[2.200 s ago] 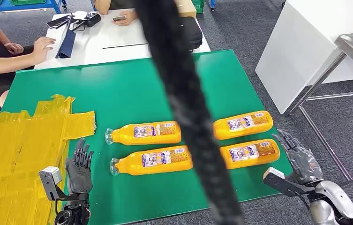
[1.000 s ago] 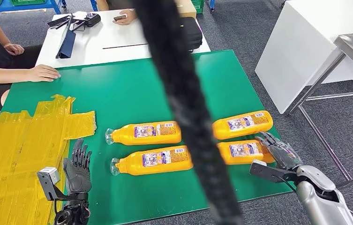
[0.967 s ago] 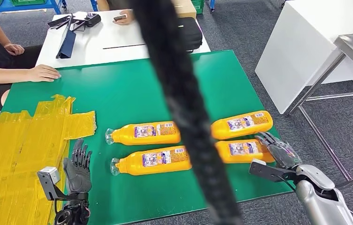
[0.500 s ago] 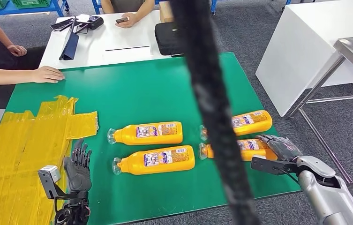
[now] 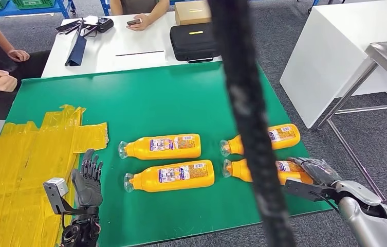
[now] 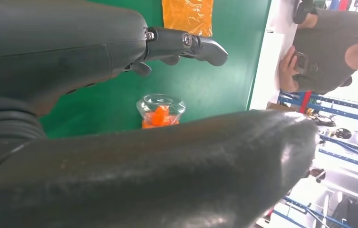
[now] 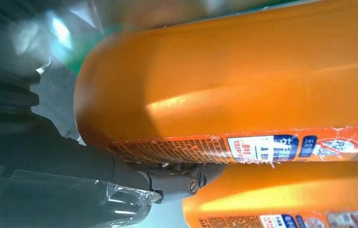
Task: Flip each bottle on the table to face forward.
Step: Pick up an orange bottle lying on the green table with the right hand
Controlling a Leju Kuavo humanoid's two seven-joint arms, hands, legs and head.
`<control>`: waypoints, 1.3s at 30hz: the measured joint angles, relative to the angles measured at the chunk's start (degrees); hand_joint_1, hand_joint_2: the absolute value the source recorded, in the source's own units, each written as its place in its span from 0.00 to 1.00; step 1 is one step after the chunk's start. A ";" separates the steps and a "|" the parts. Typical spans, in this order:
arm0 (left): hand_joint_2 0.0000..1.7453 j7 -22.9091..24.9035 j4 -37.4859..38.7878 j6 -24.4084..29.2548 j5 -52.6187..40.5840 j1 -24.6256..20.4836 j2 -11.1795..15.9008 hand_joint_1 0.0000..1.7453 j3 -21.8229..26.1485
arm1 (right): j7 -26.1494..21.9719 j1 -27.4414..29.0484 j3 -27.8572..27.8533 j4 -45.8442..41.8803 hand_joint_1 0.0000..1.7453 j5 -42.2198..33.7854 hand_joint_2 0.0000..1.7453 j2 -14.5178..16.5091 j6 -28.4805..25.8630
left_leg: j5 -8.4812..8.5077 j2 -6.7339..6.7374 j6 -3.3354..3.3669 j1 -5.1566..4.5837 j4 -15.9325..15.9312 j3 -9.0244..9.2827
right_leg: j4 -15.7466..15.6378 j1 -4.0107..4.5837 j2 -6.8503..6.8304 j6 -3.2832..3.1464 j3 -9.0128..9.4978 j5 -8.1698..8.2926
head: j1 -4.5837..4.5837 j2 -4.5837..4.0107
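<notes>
Four orange bottles lie on their sides on the green table [image 5: 145, 103], caps to the left: far left [image 5: 160, 146], near left [image 5: 173, 175], far right [image 5: 283, 135] and near right [image 5: 290, 169]. My right hand [image 5: 317, 172] grips the base end of the near right bottle [image 7: 243, 85]; its fingers [image 7: 177, 178] are wedged between that bottle and the far right bottle [image 7: 281, 199]. My left hand [image 5: 87, 179] stands empty with fingers spread at the table's front left, a short way left of the near left bottle; the far left bottle's cap [image 6: 160, 110] shows past the fingers [image 6: 186, 42].
A black cable [image 5: 247, 128] hangs close before the head camera and hides parts of the right bottles. Yellow tape [image 5: 32, 154] covers the table's left. Behind stands a white table [image 5: 114, 43] with a black case [image 5: 194, 41], a box [image 5: 192, 11] and people seated.
The black cable has shifted. My right hand came in from the table's right edge onto the near right bottle's base. A person's hand left the table's far left edge.
</notes>
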 joint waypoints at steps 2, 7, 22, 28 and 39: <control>0.00 -0.06 0.22 -0.19 0.23 -0.08 0.02 0.00 -0.06 | -1.68 2.47 -2.17 -2.46 1.00 -3.15 1.00 0.27 -0.17 | 0.00 -0.04 0.01 -0.01 0.00 -0.12 | 0.01 -0.02 -0.05 0.02 -0.04 0.01 | -0.01 0.00; 0.00 -0.31 0.56 -0.68 1.04 -0.42 0.06 0.00 -0.08 | -6.17 7.40 -7.01 -7.80 1.00 -8.54 1.00 2.09 0.88 | -0.02 0.06 0.02 0.00 0.00 -0.32 | 0.02 -0.03 0.04 0.04 -0.26 0.03 | -0.01 0.00; 1.00 -1.05 -2.67 -4.38 6.07 -0.02 -0.22 0.00 0.38 | -17.28 4.88 -20.57 -21.06 1.00 -28.41 1.00 17.66 2.88 | 0.01 0.33 0.00 0.03 -0.02 -0.68 | 0.08 -0.02 0.25 0.04 -0.62 0.07 | -0.02 0.00; 1.00 0.65 -12.81 -4.29 5.98 1.08 -1.51 0.00 -2.45 | -15.90 -10.21 -12.87 -8.20 1.00 -22.76 1.00 26.37 -8.16 | 0.24 0.82 -0.04 0.05 -0.03 -0.82 | 0.12 0.09 0.59 -0.04 -0.82 0.42 | -0.02 0.00; 1.00 -1.17 -13.81 -3.44 8.78 -4.11 -2.24 0.00 -10.23 | -2.72 -40.43 7.19 31.24 1.00 -17.87 1.00 45.49 -16.88 | 0.77 0.85 -0.35 0.15 -0.01 -1.22 | 0.38 0.13 0.77 -0.29 -1.49 0.84 | -0.02 0.00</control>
